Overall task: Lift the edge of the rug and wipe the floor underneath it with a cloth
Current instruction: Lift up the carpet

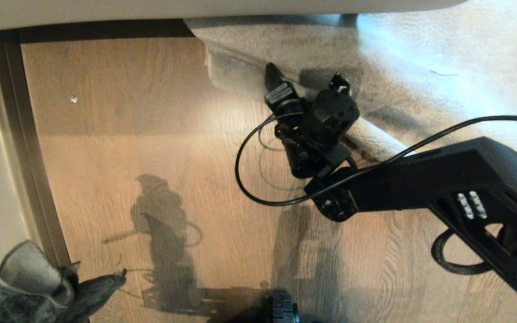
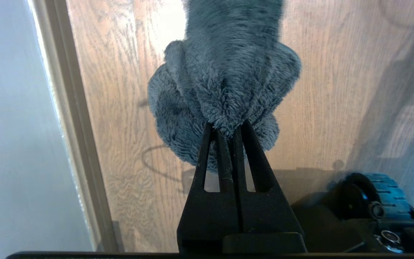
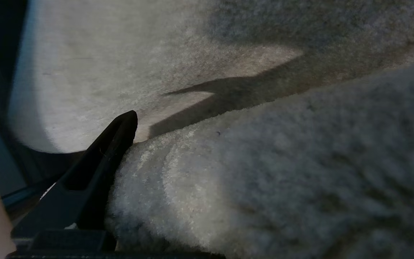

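The grey-beige rug covers the upper right, and its rug edge [image 1: 236, 74] is curled up into a thick fold over the wood floor [image 1: 151, 134]. My right gripper [image 1: 305, 80] reaches in from the right and stands open astride that fold. One black finger [image 3: 117, 140] lies against the pile of the rug edge [image 3: 246, 172], and the other is hidden behind it. At the lower left, my left gripper [image 2: 226, 129] is shut on the dark grey fluffy cloth [image 2: 225, 72], which hangs bunched above the floor [image 1: 29, 287].
A white wall with a baseboard strip [image 1: 11, 134] runs along the left. A pale furniture edge [image 1: 195, 13] crosses the top. The right arm's black cable [image 1: 249, 179] loops over the floor. My base wheel [image 1: 283, 309] shows at the bottom centre.
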### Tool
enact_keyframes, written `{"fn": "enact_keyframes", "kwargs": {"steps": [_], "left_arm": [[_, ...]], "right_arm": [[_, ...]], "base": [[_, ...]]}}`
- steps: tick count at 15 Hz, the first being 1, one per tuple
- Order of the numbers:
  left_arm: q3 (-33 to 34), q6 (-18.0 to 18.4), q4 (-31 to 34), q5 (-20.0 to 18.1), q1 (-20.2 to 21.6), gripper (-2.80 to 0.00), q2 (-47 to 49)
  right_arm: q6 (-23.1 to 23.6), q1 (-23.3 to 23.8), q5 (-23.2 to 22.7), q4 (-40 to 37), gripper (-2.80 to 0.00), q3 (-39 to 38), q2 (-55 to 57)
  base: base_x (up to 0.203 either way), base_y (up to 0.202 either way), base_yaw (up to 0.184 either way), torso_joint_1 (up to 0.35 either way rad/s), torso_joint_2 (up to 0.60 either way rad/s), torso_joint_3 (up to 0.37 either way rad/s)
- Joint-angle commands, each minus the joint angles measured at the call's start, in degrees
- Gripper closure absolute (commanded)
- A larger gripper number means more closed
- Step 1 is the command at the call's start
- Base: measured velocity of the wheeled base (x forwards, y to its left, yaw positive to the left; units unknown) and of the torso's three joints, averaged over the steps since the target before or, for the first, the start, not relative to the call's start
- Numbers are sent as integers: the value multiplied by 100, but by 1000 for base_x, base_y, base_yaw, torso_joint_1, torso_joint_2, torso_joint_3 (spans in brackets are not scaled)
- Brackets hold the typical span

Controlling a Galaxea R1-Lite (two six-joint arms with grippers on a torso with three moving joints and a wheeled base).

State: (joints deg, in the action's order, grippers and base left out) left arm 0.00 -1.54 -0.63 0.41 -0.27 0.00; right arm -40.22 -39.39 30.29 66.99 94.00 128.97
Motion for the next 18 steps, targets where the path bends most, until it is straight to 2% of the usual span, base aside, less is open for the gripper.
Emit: {"fn": "enact_keyframes", "kwargs": {"steps": [1, 4, 7, 14, 18], "left_arm": [[0, -5, 2, 3, 0, 0, 0], [0, -5, -6, 3, 0, 0, 0], [0, -5, -1, 3, 0, 0, 0], [0, -5, 1, 3, 0, 0, 0], [0, -5, -4, 3, 0, 0, 0]], "right_arm": [[-39, -25, 6, -110, -280, 83, -301], [-50, -59, -23, -229, -280, -64, -419], [-159, -316, -21, -295, -280, -618, -428], [-1271, -1225, 32, -305, -280, -2023, -494], [-1985, -1477, 36, -700, -280, -2736, -459]], "base": [[0, 0, 0, 0, 0, 0], [0, 0, 0, 0, 0, 0], [0, 0, 0, 0, 0, 0], [0, 0, 0, 0, 0, 0], [0, 0, 0, 0, 0, 0]]}}
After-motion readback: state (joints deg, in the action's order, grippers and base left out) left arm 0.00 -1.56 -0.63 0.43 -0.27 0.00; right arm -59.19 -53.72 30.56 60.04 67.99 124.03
